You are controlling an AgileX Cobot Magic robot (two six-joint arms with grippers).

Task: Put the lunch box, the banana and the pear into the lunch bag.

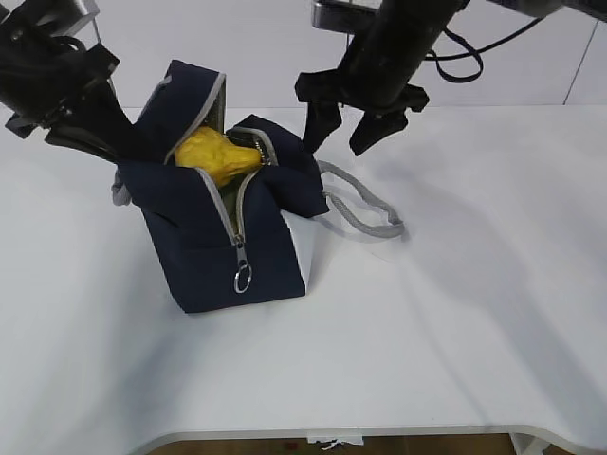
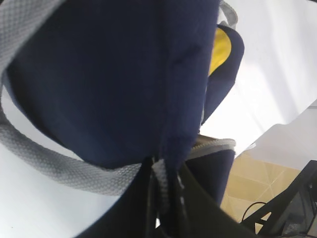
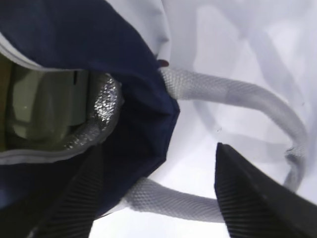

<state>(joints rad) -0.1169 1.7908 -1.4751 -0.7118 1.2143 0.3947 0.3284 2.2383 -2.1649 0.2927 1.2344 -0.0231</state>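
**Fruit Sits in the Open Lunch Bag**

A squat yellow-orange pear (image 1: 216, 156) fills the mouth of the large navy-blue fabric lunch bag (image 1: 223, 248), which stands unzipped on the white table (image 1: 455, 322). To the bag's left side, the left end effector (image 1: 100, 142) is pinching the bag's rim fabric, apparently to hold the opening wide. The right end effector (image 1: 343, 131) hangs spread and empty just above the grey webbing handle (image 1: 365, 210). A pale sage-green lid (image 3: 39, 109) shows against silver foil lining; the banana cannot be made out.
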